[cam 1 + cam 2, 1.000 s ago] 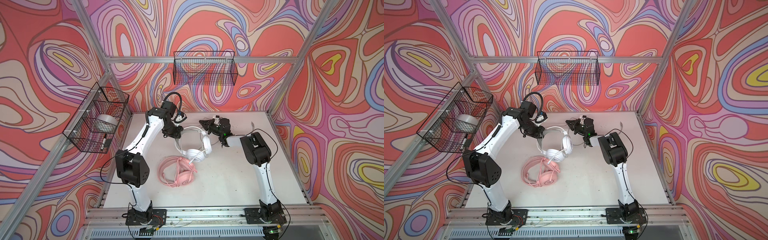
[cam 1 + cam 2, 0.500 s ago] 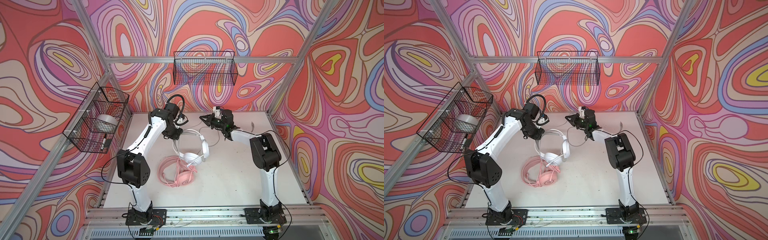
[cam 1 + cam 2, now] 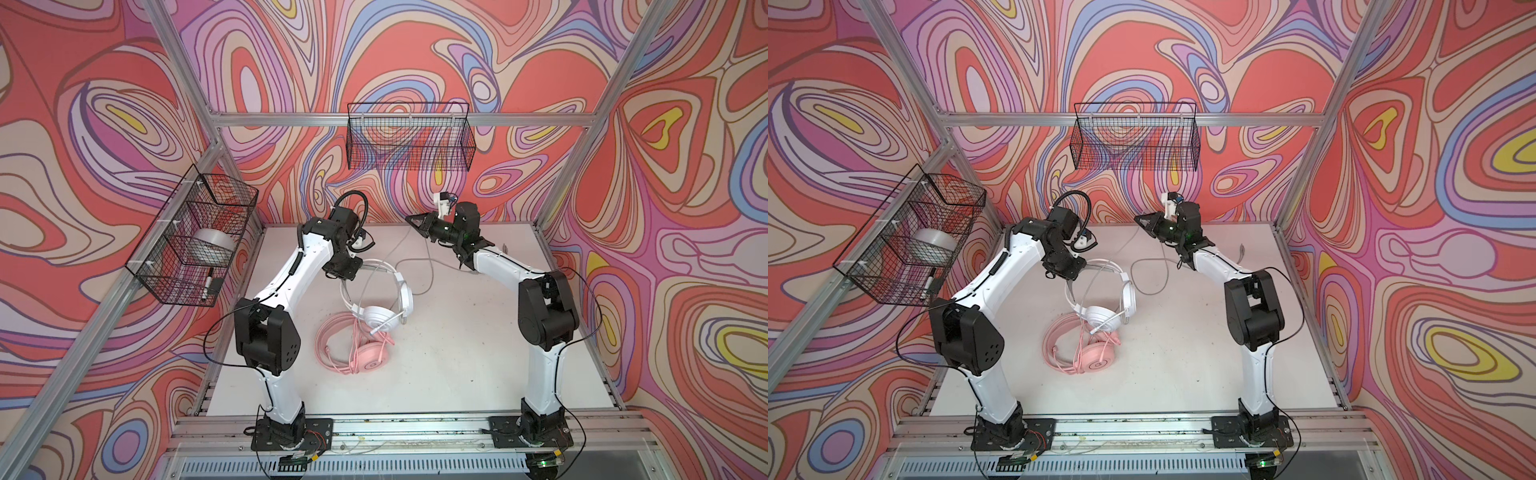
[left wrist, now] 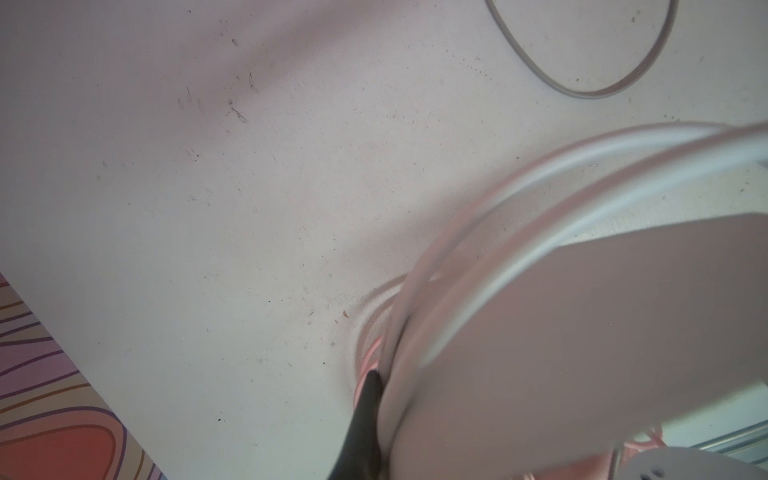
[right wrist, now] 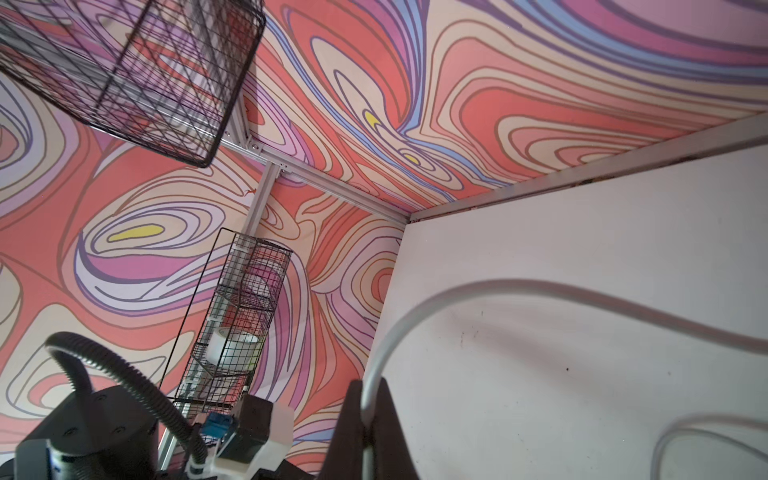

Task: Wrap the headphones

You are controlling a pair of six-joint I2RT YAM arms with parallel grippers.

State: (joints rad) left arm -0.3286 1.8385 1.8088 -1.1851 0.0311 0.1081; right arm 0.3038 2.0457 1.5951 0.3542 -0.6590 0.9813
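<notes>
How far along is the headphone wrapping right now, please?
Apparently done: the pink headset, cable bundled around it. In hand: the left gripper holds the white headset by its headband; the right gripper pinches its grey cable. Left: winding that loose cable.

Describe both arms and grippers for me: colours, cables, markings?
The left arm and right arm have white links, black joint housings and thin black cables looping outside. The left gripper and right gripper are black with tapered fingers. A corrugated black hose arches over the left wrist. No markings are legible.

Robot lab cell — aluminium frame (image 3: 291, 119), swirl-printed backdrop walls (image 3: 104, 104), wire baskets (image 3: 409, 137), two rail-mounted arms (image 3: 498, 266) over a white tabletop (image 3: 457, 353).
</notes>
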